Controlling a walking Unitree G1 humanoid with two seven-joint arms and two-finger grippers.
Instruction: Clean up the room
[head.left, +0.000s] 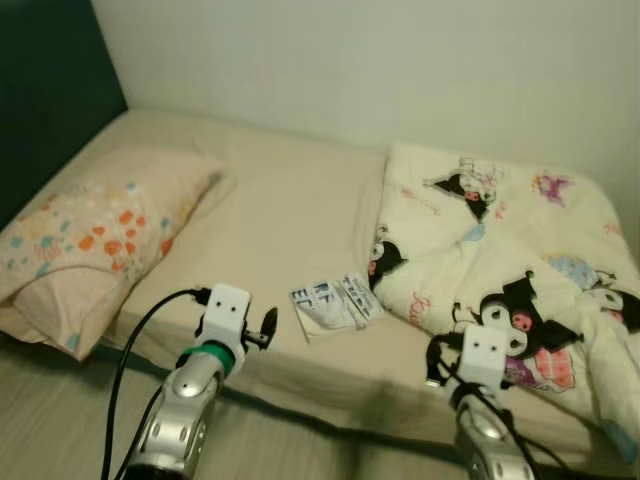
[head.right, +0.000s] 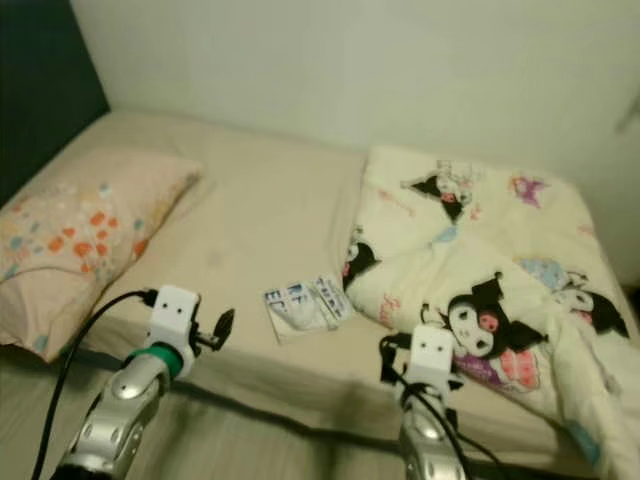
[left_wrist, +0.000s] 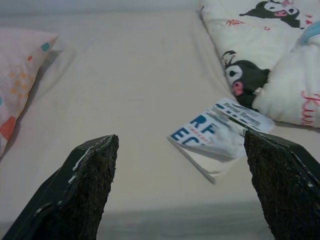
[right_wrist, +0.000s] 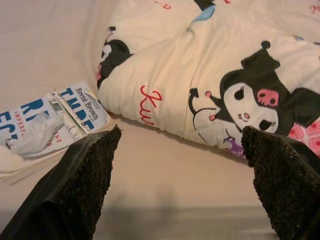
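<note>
Both arms raised at the bed (head.left: 290, 210) edge. Left gripper (left_wrist: 180, 187) fingers apart, right gripper (right_wrist: 182, 182) fingers apart, nothing held. Book (head.left: 335, 303) on the sheet at 12 o'clock, blanket (head.left: 500, 270) at 2 o'clock, pillow (head.left: 95, 235) at 10 o'clock

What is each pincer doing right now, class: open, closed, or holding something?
Left pincer: open, holding nothing, above the bed's edge near the book.
Right pincer: open, holding nothing, near the blanket.

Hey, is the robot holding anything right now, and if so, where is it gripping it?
Nothing is held. Both the left end effector and right end effector are open, short of the book on the bed.
</note>
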